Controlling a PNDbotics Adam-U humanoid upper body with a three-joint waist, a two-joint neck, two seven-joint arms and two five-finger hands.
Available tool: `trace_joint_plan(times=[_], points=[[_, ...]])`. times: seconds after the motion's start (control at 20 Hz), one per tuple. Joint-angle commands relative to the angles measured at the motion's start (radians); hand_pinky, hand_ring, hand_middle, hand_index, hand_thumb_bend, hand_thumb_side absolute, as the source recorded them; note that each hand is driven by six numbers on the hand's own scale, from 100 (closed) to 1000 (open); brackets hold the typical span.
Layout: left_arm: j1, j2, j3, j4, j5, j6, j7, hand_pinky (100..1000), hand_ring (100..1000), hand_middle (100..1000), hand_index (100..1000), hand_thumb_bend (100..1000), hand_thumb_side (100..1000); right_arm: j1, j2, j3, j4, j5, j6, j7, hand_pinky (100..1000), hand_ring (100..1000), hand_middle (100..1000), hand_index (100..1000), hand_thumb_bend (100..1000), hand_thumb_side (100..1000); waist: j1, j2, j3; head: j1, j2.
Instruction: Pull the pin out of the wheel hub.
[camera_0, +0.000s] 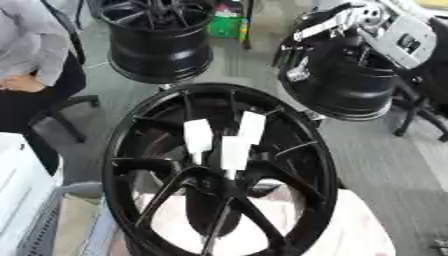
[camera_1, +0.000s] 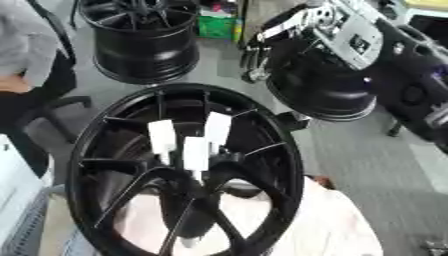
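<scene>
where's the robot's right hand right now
The right hand is up in the upper right of both views, fingers hanging over the rim of the far right wheel, well away from the near wheel hub.

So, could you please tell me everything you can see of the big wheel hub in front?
The wheel hub is glossy black, metal by its look, with thin spokes running from a dark centre to a deep rim. It stands tilted, face toward the camera. Three white tags stand up at its centre. Pale pinkish cloth lies beneath. No hand touches it.
</scene>
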Motion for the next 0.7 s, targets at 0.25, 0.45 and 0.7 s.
trace_joint_plan(times=[0.25, 0.45, 0.7], points=[[-0.007, 0.012, 0.005, -0.017, -0.002, -0.001, -0.004, 760, 823, 649, 851, 100, 705, 0.014, -0.05, 0.029, -0.132, -0.013, 0.155, -0.038, 862, 852, 819, 863, 213, 560, 0.007, -0.008, 0.001, 0.026, 0.001], [-0.006, 0.012, 0.003, -0.017, -0.001, 0.0, -0.007, 760, 824, 649, 851, 100, 707, 0.024, -0.066, 0.051, -0.209, -0.056, 0.236, -0.065, 858, 848, 820, 862, 203, 564, 0.006, -0.007, 0.001, 0.029, 0.0], [-0.003, 0.011, 0.0, -0.017, 0.001, 0.003, -0.011, 760, 824, 649, 851, 100, 709, 0.044, -0.083, 0.067, -0.292, -0.094, 0.316, -0.102, 854, 844, 819, 861, 193, 559, 0.006, -0.005, -0.001, 0.042, -0.002]])
